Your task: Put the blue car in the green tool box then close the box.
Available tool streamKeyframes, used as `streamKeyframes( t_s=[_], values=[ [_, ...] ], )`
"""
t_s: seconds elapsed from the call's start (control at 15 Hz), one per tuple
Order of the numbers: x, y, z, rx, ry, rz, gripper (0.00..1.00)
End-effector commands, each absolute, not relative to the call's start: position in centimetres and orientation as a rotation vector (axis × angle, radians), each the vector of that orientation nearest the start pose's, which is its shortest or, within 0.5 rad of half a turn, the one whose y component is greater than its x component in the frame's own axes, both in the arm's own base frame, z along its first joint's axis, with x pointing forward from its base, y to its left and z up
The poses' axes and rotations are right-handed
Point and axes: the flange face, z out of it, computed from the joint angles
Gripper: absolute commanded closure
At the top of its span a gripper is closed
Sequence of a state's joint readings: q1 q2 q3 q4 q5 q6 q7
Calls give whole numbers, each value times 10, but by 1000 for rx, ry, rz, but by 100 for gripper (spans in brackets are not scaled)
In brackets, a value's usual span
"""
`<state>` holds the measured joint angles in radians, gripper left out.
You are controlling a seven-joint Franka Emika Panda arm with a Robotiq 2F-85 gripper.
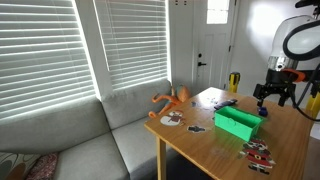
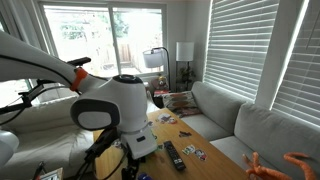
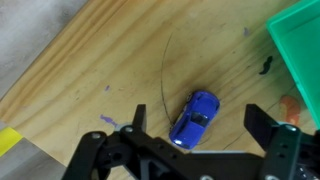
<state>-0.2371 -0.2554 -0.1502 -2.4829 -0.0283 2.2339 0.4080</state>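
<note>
Wooden tabletop (image 3: 90, 60) is viewed beneath the gripper (image 3: 197, 130), held spread wide over the blue car (image 3: 195, 117); the green tool box (image 3: 300, 50) is set nearby, cut by the frame edge.

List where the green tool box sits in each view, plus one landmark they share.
In an exterior view: green tool box right of centre, on the wooden table.
In an exterior view: not seen; the robot arm fills the foreground.
Wrist view: upper right corner, cut by the frame.
Shared landmark: the wooden table.
</note>
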Motion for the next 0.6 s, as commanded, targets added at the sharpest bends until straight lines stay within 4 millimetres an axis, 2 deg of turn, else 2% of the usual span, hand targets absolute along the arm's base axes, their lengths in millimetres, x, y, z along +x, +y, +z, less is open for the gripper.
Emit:
streamKeyframes(
  t_s=[0.0, 0.53],
  values=[
    [414, -181, 373, -2883, 1246, -14, 0],
    [427, -193, 357, -2823, 1331, -46, 1]
  ],
)
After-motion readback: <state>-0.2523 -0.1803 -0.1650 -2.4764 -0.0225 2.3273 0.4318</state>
